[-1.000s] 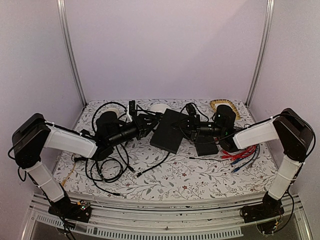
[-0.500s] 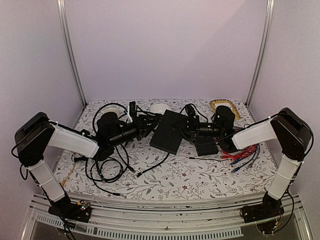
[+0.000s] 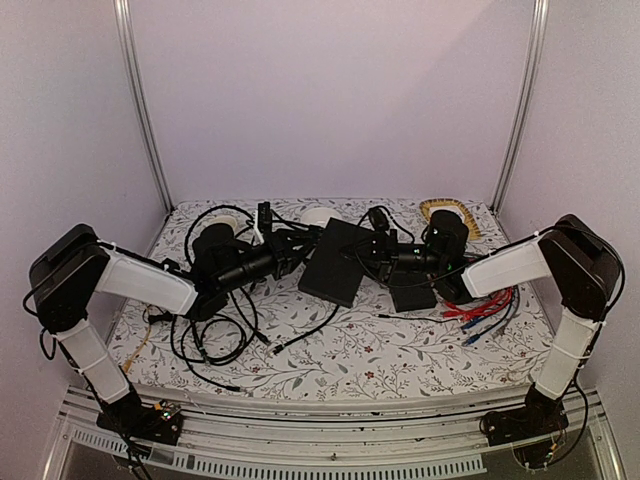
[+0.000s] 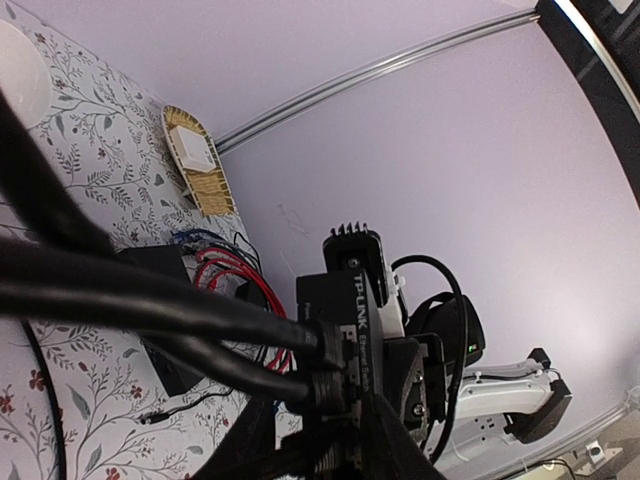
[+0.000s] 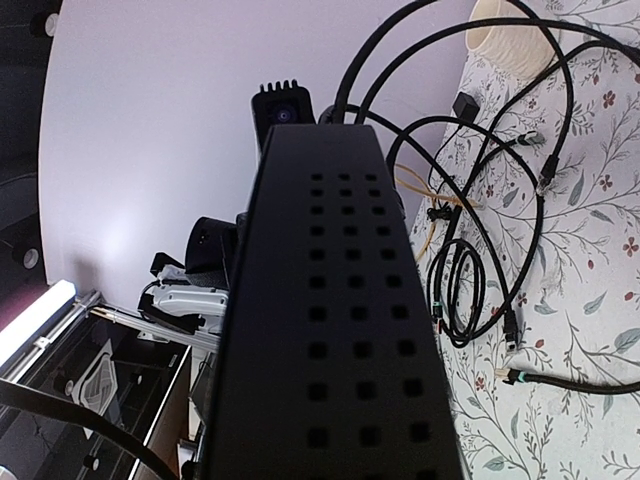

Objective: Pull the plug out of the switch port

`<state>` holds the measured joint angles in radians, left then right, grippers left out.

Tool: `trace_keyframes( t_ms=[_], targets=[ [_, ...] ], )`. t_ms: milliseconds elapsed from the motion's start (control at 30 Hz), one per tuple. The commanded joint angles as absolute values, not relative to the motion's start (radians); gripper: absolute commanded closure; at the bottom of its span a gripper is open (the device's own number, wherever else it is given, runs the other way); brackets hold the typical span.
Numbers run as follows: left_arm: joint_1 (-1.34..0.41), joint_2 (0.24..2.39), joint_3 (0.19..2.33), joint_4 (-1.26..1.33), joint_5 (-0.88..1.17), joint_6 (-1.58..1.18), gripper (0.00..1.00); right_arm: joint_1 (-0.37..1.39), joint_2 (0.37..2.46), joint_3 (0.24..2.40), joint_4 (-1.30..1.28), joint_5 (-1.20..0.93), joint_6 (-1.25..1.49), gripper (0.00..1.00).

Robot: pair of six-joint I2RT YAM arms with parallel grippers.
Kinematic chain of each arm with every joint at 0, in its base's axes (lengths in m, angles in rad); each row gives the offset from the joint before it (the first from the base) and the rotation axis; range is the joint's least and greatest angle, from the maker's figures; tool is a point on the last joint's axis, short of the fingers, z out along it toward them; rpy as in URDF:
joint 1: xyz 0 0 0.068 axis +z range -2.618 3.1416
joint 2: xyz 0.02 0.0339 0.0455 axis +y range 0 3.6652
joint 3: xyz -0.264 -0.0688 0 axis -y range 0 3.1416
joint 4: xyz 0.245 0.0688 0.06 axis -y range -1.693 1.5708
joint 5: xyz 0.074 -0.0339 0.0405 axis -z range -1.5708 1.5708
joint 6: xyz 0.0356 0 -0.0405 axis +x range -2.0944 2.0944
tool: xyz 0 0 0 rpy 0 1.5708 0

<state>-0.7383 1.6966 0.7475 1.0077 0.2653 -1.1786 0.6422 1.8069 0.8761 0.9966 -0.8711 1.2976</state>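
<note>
Left claw (image 3: 298, 246) sits well above the tabletop (image 3: 400, 350) at the port end of the switch (image 3: 338, 265). Its jaws stand partly open, though in the left wrist view dark shapes and cabling hide the fingers. Directly ahead of this claw we note the switch's narrow end, bearing white lettering. The plug (image 4: 322, 375) sits against that end and appears seated in a port. Two thick black cables (image 4: 150, 310) run back from it past the claw.

Opposite, the right claw (image 3: 377, 255) is closed narrowly on the far edge of the switch, holding it. In the right wrist view the perforated side of the switch runs straight out from this claw. The switch therefore lies between the two claws, touching the right one.

We record a shorter black box (image 3: 412, 292) just beside the right claw, on its near side. Red and blue wires (image 3: 480, 310) lie behind that claw, under its forearm.
</note>
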Motion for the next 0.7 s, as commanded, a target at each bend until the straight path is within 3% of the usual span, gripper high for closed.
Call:
trace_keyframes(
  t_ms=[0,367,667],
  targets=[
    [-0.729,1.706,0.754,1.032,0.288,-1.168,0.68,0.649,1.815,0.922,1.097,-0.881,1.304,0.98],
    [-0.730,1.680,0.732,1.015,0.284,-1.159,0.70,0.649,1.821,0.935,1.096,-0.882,1.308,0.98],
    [-0.730,1.670,0.718,1.018,0.276,-1.161,0.78,0.648,1.826,0.940,1.097,-0.885,1.309,0.98]
  ],
)
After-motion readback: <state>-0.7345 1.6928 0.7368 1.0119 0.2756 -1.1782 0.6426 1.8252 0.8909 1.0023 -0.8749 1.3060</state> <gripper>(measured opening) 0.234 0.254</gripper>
